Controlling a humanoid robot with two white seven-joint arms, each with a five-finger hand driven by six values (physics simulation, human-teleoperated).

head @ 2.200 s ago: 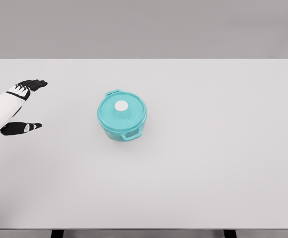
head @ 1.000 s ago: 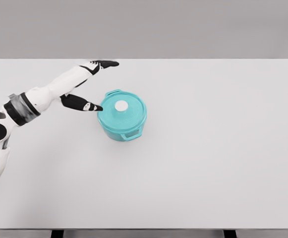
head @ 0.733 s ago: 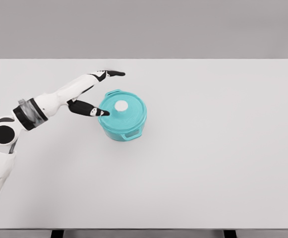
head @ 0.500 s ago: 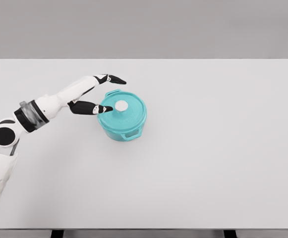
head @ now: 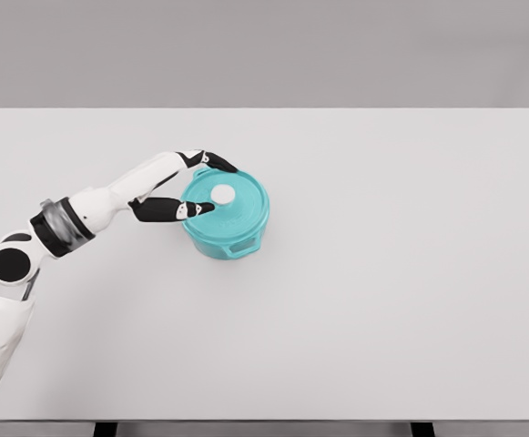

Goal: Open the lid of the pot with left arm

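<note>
A teal pot [head: 228,238] stands on the white table [head: 382,273], left of the middle. Its teal lid [head: 237,208] sits closed on top, with a white round knob [head: 222,194] at the centre. My left hand [head: 215,187] reaches over the lid from the left. Its black fingers [head: 220,164] lie beyond the knob and its thumb [head: 197,208] lies on the near side. The hand is open around the knob and holds nothing. The right arm is out of view.
The pot has a side handle [head: 242,247] facing the front and another at the back left, partly hidden by my hand. The table's front edge [head: 264,421] runs along the bottom.
My left arm swung in from the far left to the pot. The fingers and thumb have come down around the knob. The pot and lid have not moved.
</note>
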